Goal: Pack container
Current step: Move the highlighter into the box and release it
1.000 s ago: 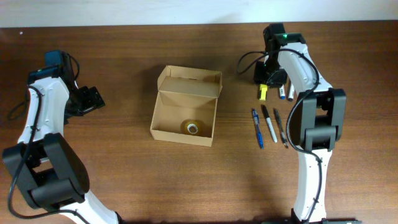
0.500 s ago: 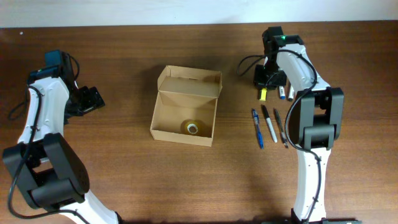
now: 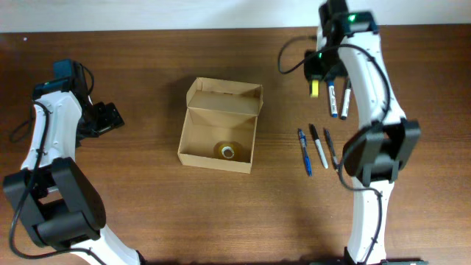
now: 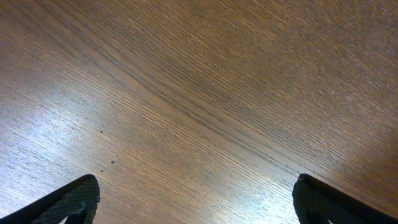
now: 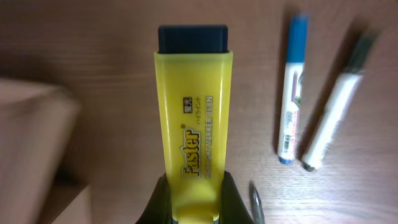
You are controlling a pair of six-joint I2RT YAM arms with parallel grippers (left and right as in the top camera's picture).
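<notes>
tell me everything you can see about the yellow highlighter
The yellow highlighter is a flat-sided plastic marker with a dark blue cap and black lettering, including "Faster", along its body. The right gripper is shut on its rear end, its fingers on either side, cap pointing away from the wrist. It appears to hang clear of the table, touching only the fingers.

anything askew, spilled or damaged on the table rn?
Nothing stands out. The container sits open and intact with a yellowish roll inside; pens lie loose beside it; right pincer grips a yellow highlighter squarely.
</notes>
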